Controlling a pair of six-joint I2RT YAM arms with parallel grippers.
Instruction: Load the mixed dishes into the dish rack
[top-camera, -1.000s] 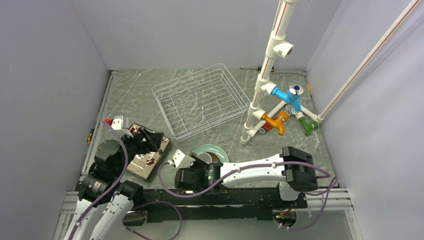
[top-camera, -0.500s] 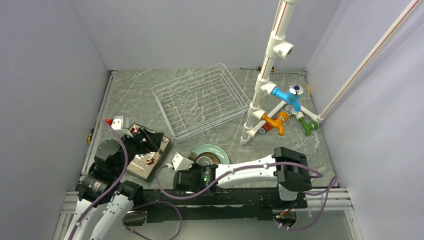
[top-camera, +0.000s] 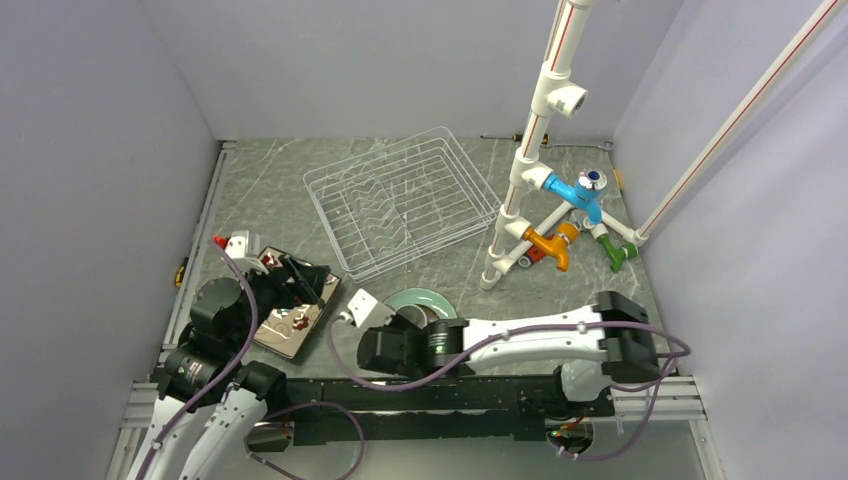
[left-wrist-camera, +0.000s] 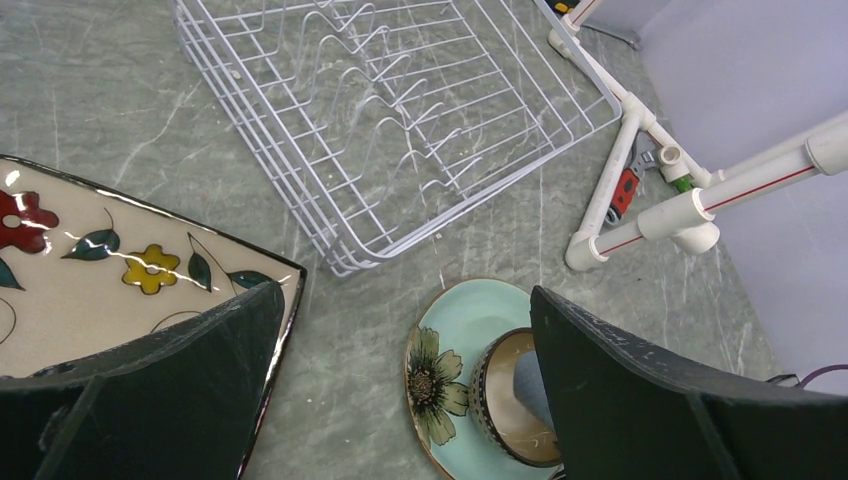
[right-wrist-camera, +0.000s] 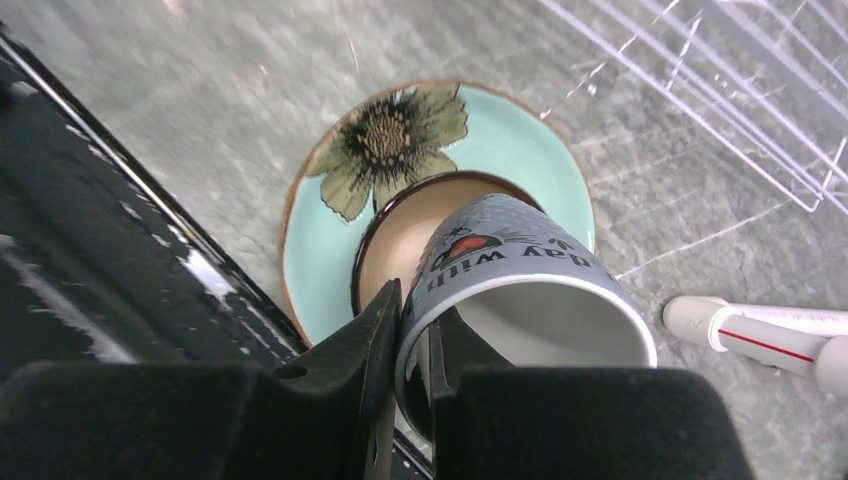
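Note:
The small grey mug (right-wrist-camera: 530, 290) is tilted over the brown bowl (right-wrist-camera: 410, 225), which sits on the pale green flower plate (right-wrist-camera: 500, 135). My right gripper (right-wrist-camera: 415, 300) is shut on the mug's rim, one finger inside and one outside. In the top view this gripper (top-camera: 418, 324) is over the plate (top-camera: 430, 297). My left gripper (left-wrist-camera: 405, 300) is open and empty above the cream floral square plate (left-wrist-camera: 90, 290), and shows in the top view (top-camera: 305, 278). The white wire dish rack (top-camera: 400, 205) holds nothing. I cannot make out the dark teal square plate.
The white pipe stand with coloured fittings (top-camera: 545, 215) rises right of the rack, its foot close to the green plate. Grey walls close in the left, back and right. The black frame rail (top-camera: 450, 400) runs along the near edge.
My right gripper has risen a little over the green plate with the mug in it. The left arm has hardly moved.

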